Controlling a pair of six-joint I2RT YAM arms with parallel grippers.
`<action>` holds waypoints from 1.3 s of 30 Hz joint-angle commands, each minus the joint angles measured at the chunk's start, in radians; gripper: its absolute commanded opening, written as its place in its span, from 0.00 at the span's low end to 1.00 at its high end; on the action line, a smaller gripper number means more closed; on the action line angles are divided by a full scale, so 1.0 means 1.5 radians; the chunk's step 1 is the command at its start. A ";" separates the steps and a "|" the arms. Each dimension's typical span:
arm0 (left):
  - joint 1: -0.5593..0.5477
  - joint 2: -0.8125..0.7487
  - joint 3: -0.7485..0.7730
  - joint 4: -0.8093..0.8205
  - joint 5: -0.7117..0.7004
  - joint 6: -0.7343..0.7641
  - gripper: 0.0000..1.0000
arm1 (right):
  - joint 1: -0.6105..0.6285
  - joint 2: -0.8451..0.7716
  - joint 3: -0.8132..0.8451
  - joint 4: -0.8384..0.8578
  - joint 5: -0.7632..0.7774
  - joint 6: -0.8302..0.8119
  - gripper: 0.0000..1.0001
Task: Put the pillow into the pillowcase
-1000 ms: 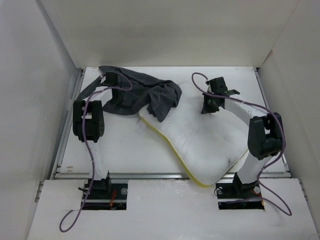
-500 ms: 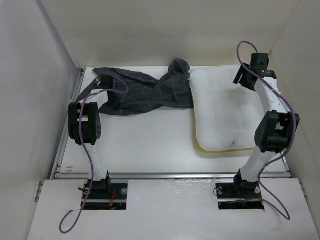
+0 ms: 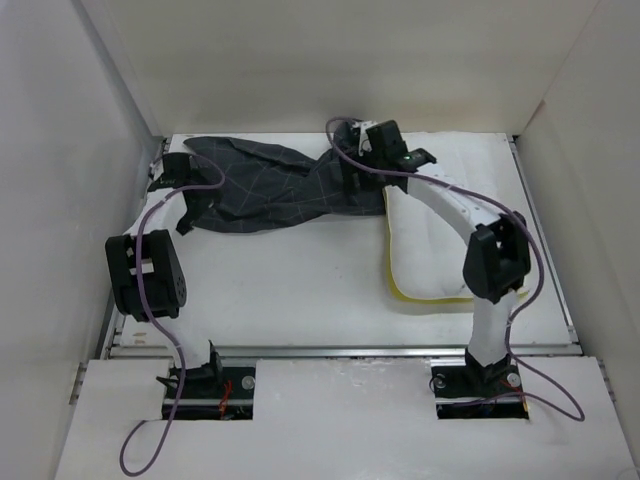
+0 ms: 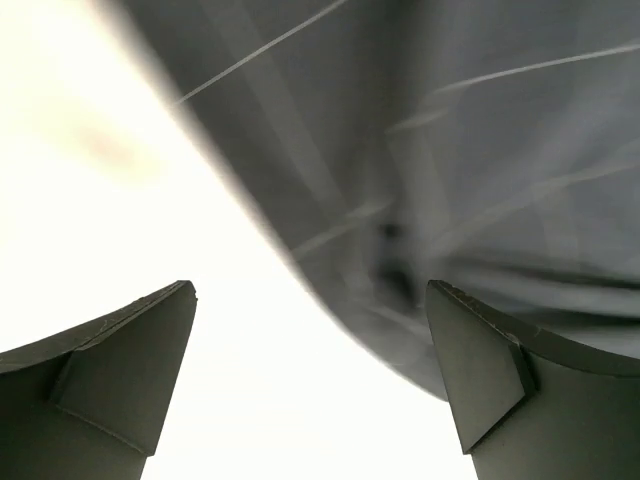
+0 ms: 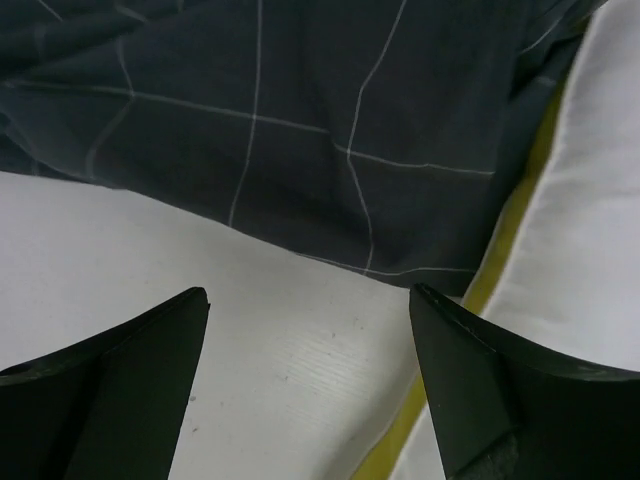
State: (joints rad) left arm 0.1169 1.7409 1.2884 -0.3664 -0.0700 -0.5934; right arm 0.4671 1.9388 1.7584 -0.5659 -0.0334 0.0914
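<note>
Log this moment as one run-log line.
left gripper: open at left end of dark grid-checked fabric pillowcase | right gripper: open over its right end | soft white yellow-edged pillow: outside it

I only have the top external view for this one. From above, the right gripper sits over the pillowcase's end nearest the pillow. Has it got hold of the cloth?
Observer: No. In the right wrist view the right gripper is open. Bare table and a bit of the pillow's yellow edge show between its fingers, and the pillowcase edge lies just ahead.
Reviewer: Is any of the pillow inside the case there?
Observer: It doesn't look so. The pillow lies beside the cloth's corner with its yellow edge exposed.
Reviewer: And the left gripper?
Observer: In the left wrist view the left gripper is also open, fingers wide apart. Blurred pillowcase cloth is close in front, but it is not clamped.
</note>
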 commanded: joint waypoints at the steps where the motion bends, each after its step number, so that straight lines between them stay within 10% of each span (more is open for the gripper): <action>1: 0.016 0.014 -0.041 -0.024 0.007 -0.024 1.00 | 0.004 0.084 0.063 -0.001 0.046 0.013 0.87; 12: 0.016 0.099 -0.002 0.016 0.035 -0.036 0.98 | -0.003 0.192 0.098 0.045 0.042 0.021 0.91; 14: 0.016 0.118 0.004 0.023 0.043 -0.030 0.81 | -0.003 0.212 0.098 0.060 0.042 0.021 0.89; 15: 0.016 0.139 0.022 0.023 0.043 -0.030 0.46 | -0.003 0.212 0.098 0.060 0.033 0.021 0.87; 18: 0.016 0.177 0.043 0.023 0.050 -0.021 0.00 | -0.003 0.220 0.085 0.073 0.001 0.021 0.69; 19: 0.016 0.177 0.056 0.029 0.050 -0.007 0.00 | -0.003 0.220 0.066 0.083 -0.025 0.021 0.36; 22: 0.023 0.154 0.062 0.038 0.025 0.002 0.00 | 0.004 0.213 0.045 0.090 -0.048 0.005 0.29; 24: 0.029 0.126 0.062 0.047 0.010 0.002 0.00 | 0.010 0.200 0.017 0.098 -0.037 0.005 0.00; 31: 0.071 0.007 0.062 0.043 -0.058 0.015 0.00 | 0.016 0.051 -0.067 0.120 -0.022 -0.033 0.00; 39: 0.108 -0.053 0.023 0.031 -0.088 0.022 0.00 | 0.072 0.052 -0.108 0.084 -0.025 -0.182 0.67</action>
State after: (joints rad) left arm 0.2733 1.6855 1.3483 -0.3042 -0.1608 -0.5789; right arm 0.5144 2.0037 1.6295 -0.4374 -0.0601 -0.0536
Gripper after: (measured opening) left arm 0.010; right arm 0.616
